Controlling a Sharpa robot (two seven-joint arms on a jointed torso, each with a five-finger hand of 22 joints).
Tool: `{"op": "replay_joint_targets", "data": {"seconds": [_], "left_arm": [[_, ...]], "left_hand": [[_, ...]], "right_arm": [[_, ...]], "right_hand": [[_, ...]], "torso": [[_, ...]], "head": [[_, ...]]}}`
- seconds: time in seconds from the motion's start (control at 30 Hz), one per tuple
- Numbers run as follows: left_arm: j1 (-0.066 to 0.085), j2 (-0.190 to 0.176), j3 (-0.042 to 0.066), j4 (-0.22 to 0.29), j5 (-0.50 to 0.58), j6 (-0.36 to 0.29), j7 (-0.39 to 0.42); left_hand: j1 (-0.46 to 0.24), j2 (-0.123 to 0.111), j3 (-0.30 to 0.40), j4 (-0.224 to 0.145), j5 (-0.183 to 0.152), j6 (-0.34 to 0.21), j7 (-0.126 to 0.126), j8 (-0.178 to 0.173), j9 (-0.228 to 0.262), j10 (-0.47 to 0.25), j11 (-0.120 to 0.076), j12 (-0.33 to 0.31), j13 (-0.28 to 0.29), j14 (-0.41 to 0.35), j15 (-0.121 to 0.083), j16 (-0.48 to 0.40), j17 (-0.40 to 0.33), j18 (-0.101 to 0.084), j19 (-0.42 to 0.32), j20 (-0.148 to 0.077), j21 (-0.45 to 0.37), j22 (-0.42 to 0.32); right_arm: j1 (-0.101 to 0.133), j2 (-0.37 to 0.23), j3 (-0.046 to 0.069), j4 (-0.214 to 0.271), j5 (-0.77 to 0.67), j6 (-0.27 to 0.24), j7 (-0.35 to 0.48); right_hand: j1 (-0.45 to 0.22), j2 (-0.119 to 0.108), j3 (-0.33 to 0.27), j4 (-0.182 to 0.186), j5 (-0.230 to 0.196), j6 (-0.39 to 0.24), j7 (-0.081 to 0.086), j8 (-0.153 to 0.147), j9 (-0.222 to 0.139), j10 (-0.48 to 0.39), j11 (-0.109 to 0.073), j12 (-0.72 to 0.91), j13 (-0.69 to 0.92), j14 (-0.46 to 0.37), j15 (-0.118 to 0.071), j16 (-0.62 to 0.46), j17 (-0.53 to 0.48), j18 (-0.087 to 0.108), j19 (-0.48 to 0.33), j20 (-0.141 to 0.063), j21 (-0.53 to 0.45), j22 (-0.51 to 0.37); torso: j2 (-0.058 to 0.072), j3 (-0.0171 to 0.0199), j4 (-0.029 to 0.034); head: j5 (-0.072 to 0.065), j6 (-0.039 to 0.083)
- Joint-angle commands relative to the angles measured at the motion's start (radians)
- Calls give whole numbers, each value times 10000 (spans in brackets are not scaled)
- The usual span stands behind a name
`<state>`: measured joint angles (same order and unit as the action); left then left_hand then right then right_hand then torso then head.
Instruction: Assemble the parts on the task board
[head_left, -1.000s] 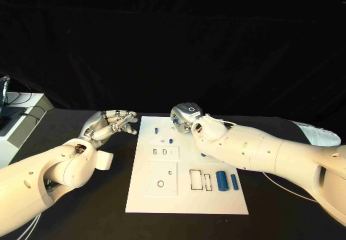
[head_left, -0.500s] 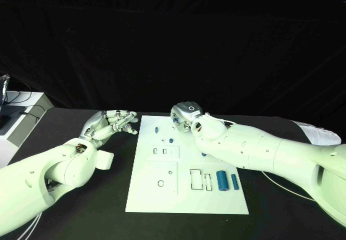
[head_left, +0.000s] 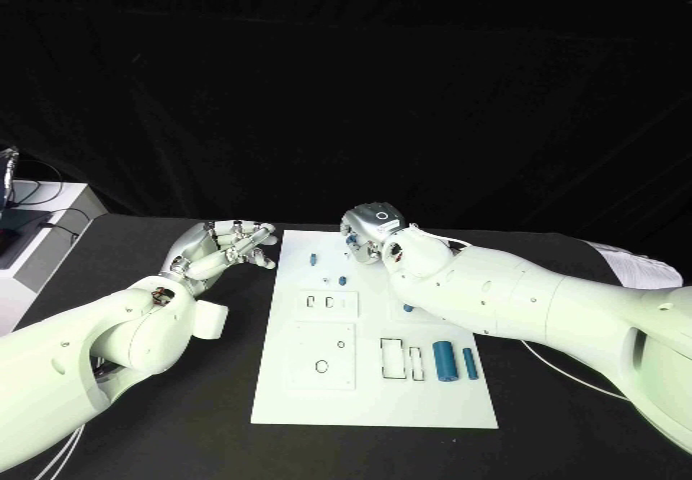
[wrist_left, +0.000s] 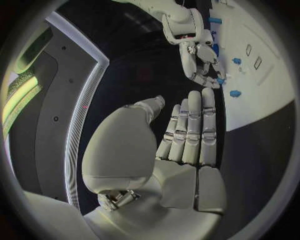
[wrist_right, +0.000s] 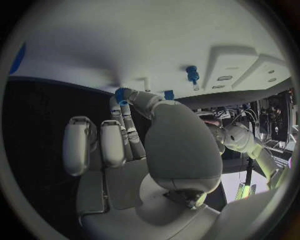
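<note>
The white task board (head_left: 375, 400) lies mid-table. On it are two blue cylinders (head_left: 453, 362) near its right edge, a small blue peg (head_left: 313, 261) and a smaller blue piece (head_left: 342, 281) towards the far end. My right hand (head_left: 372, 236) is down at the board's far end, and its thumb and a finger pinch a small blue part (wrist_right: 120, 93), also seen at the fingertips (wrist_left: 219, 81). A blue peg (wrist_right: 192, 74) stands on the board (wrist_right: 156, 45) to the left of that hand. My left hand (head_left: 221, 248) hangs over the black table left of the board, holding nothing, fingers (wrist_left: 190, 125) stretched out side by side.
The board has white raised blocks with slots (head_left: 329, 304) and black-outlined recesses (head_left: 400, 360). A pale cabinet (head_left: 29, 250) stands at the table's left edge, a white sheet (head_left: 635, 262) at the far right. A thin cable (head_left: 570, 372) runs under my right arm.
</note>
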<state>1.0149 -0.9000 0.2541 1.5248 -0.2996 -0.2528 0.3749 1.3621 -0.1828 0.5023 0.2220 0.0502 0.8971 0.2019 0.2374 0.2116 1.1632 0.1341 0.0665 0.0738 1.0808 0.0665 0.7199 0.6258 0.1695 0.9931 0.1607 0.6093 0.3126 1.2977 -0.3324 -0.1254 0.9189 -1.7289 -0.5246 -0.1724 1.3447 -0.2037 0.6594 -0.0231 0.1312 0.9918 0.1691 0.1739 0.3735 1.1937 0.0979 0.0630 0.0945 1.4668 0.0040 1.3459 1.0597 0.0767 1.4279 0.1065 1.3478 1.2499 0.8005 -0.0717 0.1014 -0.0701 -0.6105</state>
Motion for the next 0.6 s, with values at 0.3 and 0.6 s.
{"op": "replay_joint_targets", "data": {"seconds": [0.3, 0.6], "left_arm": [[4, 24, 9, -8, 25, 201, 3], [4, 30, 9, -27, 24, 214, -8]], "left_hand": [[-51, 19, 29, -38, 32, -26, 40, -61, 16, -87, 30, -23, -15, -76, 13, 66, 16, 95, -80, 27, 71, 22], [-56, 25, 32, -37, 32, -33, 42, -66, 15, -96, 33, -25, -17, -80, 15, 69, 16, 94, -87, 29, 78, 27]], "right_arm": [[-3, 15, -6, -17, -38, 185, 118], [-2, -132, -5, 216, -26, 26, 106]], "right_hand": [[-97, -407, 98, 65, -81, -381, 121, -299, -41, -1219, 213, -26, -116, -140, 232, -475, -927, 179, -643, 179, -978, -1230], [-93, -423, 63, 72, -84, -412, 118, -325, -43, -1298, 218, -23, -154, -165, 234, -517, -1007, 195, -675, 190, -1048, -1304]], "torso": [[19, -14, 12], [20, -16, 12]], "head": [[-10, 13], [-11, 24]]}}
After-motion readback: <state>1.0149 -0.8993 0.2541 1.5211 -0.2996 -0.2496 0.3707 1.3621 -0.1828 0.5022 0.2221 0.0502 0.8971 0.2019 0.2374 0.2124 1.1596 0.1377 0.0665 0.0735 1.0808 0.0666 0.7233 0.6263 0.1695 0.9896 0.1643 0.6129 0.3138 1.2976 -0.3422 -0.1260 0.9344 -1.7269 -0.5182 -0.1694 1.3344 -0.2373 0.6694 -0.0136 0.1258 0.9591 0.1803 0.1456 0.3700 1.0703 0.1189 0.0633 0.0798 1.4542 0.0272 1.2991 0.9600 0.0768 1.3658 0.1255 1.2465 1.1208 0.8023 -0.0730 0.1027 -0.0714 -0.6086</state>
